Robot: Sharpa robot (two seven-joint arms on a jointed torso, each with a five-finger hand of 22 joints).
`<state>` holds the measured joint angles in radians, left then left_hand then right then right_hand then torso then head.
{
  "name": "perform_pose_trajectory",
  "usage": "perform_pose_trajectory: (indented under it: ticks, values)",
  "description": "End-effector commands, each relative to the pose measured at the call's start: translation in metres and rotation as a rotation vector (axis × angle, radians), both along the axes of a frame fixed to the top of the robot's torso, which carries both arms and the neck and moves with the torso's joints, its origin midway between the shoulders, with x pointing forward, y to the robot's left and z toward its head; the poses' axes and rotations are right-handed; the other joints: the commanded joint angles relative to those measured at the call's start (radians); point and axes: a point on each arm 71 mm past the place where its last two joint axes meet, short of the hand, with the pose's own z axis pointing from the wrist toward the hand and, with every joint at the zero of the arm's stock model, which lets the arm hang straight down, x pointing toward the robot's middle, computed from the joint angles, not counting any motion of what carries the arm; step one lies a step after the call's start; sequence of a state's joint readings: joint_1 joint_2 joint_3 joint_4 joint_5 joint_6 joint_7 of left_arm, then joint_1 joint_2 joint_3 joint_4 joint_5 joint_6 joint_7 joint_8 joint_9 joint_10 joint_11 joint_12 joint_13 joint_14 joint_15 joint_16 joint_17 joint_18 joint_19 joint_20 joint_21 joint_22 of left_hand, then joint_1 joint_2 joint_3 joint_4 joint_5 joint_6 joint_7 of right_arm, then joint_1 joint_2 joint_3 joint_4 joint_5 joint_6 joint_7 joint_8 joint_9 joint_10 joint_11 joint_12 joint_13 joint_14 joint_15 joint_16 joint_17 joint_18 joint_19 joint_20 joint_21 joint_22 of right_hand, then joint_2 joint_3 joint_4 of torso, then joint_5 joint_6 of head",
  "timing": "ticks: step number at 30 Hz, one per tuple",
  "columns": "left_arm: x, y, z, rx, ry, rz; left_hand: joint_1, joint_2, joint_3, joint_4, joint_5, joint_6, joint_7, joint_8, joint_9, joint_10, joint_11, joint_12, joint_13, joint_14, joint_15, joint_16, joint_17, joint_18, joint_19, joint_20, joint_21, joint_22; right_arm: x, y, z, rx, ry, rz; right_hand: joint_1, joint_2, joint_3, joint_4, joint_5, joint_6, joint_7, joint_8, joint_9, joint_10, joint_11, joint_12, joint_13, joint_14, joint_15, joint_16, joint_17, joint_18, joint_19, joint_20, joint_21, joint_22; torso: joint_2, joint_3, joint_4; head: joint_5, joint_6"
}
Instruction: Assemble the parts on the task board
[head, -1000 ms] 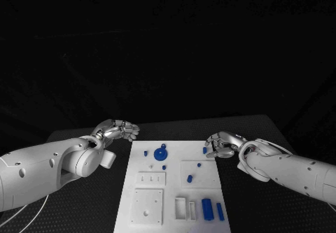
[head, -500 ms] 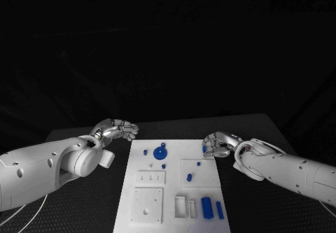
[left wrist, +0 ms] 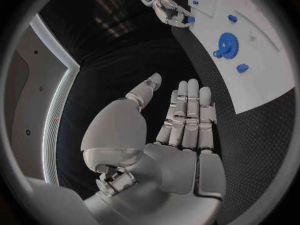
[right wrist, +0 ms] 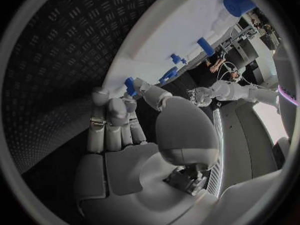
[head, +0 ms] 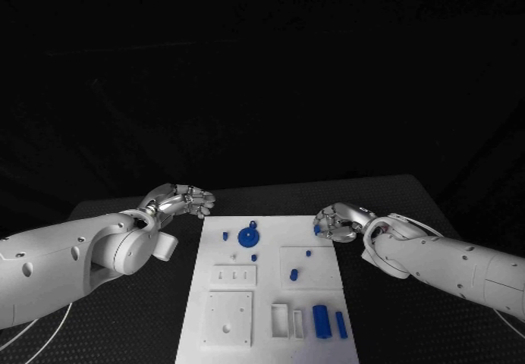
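The white task board [head: 219,292] lies in the middle of the table. A blue gear [head: 249,238] stands near its far end, and small blue pegs [head: 293,274] sit around it. My right hand [head: 341,223] is down at the board's far right edge and pinches a small blue peg [head: 317,227] between thumb and fingertip; the peg [right wrist: 129,83] is also in the right wrist view. My left hand [head: 182,201] is off the board's far left corner, holds nothing, and its fingers [left wrist: 187,115] lie straight with the thumb apart.
A large blue cylinder [head: 321,321] and a thinner blue bar [head: 341,324] lie at the board's near right, beside white slotted blocks [head: 280,320]. Square white plates [head: 231,318] occupy the near left. Black textured table [head: 131,318] surrounds the board.
My right hand has stayed nearly in place at the board's far right edge, with the small blue peg at its fingertips. The left hand has barely moved.
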<state>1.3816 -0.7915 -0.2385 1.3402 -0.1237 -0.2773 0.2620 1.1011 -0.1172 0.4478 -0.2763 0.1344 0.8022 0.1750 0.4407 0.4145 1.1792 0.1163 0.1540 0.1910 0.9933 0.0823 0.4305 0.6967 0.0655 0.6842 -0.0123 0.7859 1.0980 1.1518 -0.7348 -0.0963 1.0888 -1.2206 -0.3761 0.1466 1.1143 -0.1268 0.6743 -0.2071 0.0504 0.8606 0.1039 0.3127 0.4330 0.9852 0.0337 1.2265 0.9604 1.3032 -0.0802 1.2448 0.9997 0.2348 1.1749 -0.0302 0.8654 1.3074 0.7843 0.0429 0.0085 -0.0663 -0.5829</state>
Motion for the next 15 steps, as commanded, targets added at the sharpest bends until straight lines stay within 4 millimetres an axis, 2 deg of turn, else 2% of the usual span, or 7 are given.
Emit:
perform_pose_trajectory:
  ticks: [1,7,15]
  values:
    - [-0.0007,-0.0021,0.0010,-0.005,-0.005,-0.018,-0.009,0.001,0.000,0.006,-0.004,-0.004,0.000,-0.007,-0.001,-0.007,-0.002,-0.005,0.001,0.007,0.002,-0.003,0.001,0.014,-0.009,-0.001,0.005,-0.001,0.0003,0.0017,-0.0007,0.000,0.002,0.004,0.004,-0.008,0.022,0.005,-0.002,0.049,0.029,0.007,0.003,0.001,-0.013,0.005,-0.002,0.001,-0.008,-0.004,0.002,0.027,0.004,-0.002,0.002,0.018,0.000,0.0006,-0.0006,0.000,-0.004]
    - [-0.0008,-0.0020,0.0010,-0.005,-0.005,-0.018,-0.009,0.002,0.001,0.007,-0.003,-0.004,0.000,-0.007,-0.001,-0.007,-0.002,-0.005,0.001,0.007,0.002,-0.003,0.001,0.014,-0.009,-0.001,0.005,-0.001,0.0005,0.0024,-0.0026,-0.005,0.008,0.004,-0.002,-0.016,0.030,0.005,-0.002,0.059,0.026,0.012,0.005,0.003,-0.017,0.006,-0.002,0.002,-0.012,-0.004,0.003,0.027,0.005,-0.003,0.006,0.019,0.000,-0.0003,0.0007,-0.001,-0.008]
    - [-0.0007,-0.0016,0.0008,-0.003,-0.002,-0.015,-0.010,0.002,0.001,0.008,-0.003,-0.005,0.001,-0.008,-0.001,-0.008,-0.002,-0.006,0.002,0.007,0.002,-0.004,0.002,0.014,-0.009,-0.002,0.006,-0.002,-0.0003,0.0045,-0.0041,-0.004,0.016,0.012,-0.006,-0.014,0.033,0.004,-0.002,0.066,0.023,0.015,0.007,0.004,-0.019,0.007,-0.002,0.002,-0.014,-0.003,0.004,0.027,0.006,-0.003,0.007,0.019,-0.001,0.0001,0.0000,-0.001,-0.009]
